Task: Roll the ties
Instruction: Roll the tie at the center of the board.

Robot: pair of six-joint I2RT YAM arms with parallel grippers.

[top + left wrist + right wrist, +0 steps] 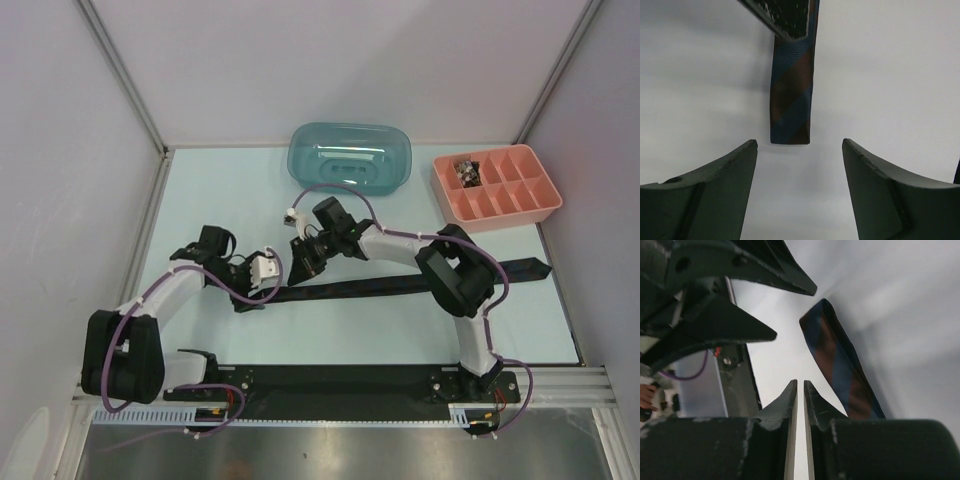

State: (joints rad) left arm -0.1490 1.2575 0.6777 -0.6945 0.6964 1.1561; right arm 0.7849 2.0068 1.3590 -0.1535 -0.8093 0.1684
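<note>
One dark tie point(400, 284) lies flat across the table, its wide pointed tip at the right. My left gripper point(270, 285) is at its narrow left end. In the left wrist view the tie point(790, 100) shows blue and brown stripes, and its squared end lies just ahead of my open left gripper point(800, 150), clear of both fingers. My right gripper point(303, 262) hangs close over that same end. Seen from the right wrist, its jaws point(800, 385) stand almost together with only a thin slit and nothing in it. The tie point(840, 365) runs beside the right finger, outside the jaws.
A teal plastic basin point(350, 155) stands at the back centre. To its right is a salmon compartment tray point(497, 185) with a small dark item point(466, 172) in one cell. The left gripper's fingers point(740, 327) crowd the upper left of the right wrist view.
</note>
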